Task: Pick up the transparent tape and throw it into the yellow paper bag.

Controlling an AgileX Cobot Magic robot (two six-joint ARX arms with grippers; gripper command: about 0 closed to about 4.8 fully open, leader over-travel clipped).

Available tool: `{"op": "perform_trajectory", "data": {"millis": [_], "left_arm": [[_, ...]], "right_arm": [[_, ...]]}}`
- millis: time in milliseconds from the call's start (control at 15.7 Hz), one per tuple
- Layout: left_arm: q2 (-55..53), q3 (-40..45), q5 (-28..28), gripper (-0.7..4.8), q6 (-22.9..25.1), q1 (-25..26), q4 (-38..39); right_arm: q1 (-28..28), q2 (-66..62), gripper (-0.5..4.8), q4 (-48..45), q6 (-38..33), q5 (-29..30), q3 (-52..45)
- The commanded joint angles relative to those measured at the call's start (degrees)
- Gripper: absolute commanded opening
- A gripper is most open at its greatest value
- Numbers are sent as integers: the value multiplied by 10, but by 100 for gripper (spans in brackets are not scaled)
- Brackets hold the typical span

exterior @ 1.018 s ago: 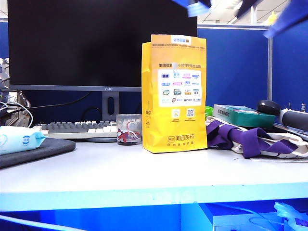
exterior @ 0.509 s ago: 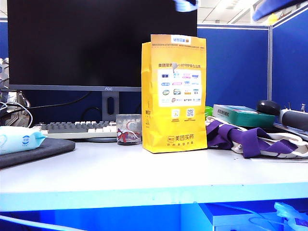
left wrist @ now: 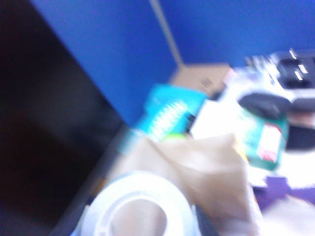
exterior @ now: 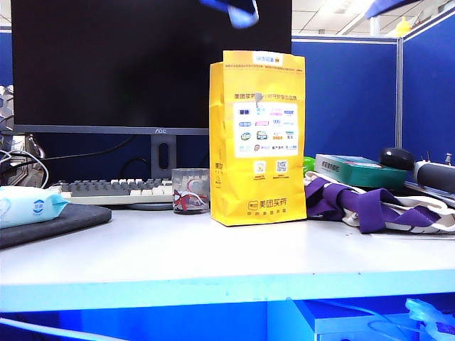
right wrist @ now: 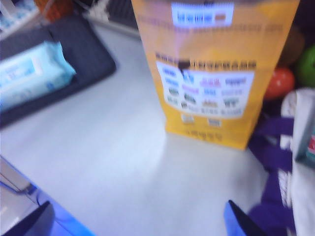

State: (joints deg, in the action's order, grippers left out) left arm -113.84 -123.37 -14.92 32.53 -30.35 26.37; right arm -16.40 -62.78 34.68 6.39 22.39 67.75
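Left wrist view: tape seemingly tool-held.

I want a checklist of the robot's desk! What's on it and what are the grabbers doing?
Surface: pale table, bare at the front.
Job's things: yellow paper bag upright; transparent tape held in the left gripper above the bag.
Clutter: glass cup, wipes pack, purple strap, green box.
Grippers: left closed on the tape; right gripper open, high over the table.
Cables: some at the far left.
Surroundings: monitor, keyboard, blue partitions.
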Motion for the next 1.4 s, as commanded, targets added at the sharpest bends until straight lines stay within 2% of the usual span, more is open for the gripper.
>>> {"op": "perform_trajectory", "data": {"millis": [64,191,254,318,445,572,763,954,1018,1145,1272,1399], "left_arm": [[-18,-1,-8,237,-2,0,-4],[-30,-1,-8,241,-2,0,-3],[-31,-1,-8,308,-2,0,-3],[-30,-1,-7,479,-7,0,-9],[-30,-1,-3,479,-65,0,-23],[-25,-1,8,479,-61,0,-12],[31,-1,11,479,-49,0,49],[137,-1,71,479,-46,22,165],[187,-1,98,479,-46,60,255],[236,0,102,479,-85,139,364],[299,24,82,479,-75,201,404],[365,68,91,437,-75,201,390]], "right_arm": [[0,-1,479,-19,-17,20,4],[0,-1,479,-17,-17,20,4],[0,-1,479,-14,-17,20,4],[0,-1,479,-12,-17,20,4],[0,-1,479,-11,-17,20,4],[0,-1,479,-16,-17,20,4],[0,1,479,-48,-17,21,5],[0,21,479,-91,8,19,5],[10,51,479,-101,39,6,5],[36,113,479,-93,23,3,4],[48,187,479,-65,12,2,3],[49,232,479,-62,11,-8,3]]}}
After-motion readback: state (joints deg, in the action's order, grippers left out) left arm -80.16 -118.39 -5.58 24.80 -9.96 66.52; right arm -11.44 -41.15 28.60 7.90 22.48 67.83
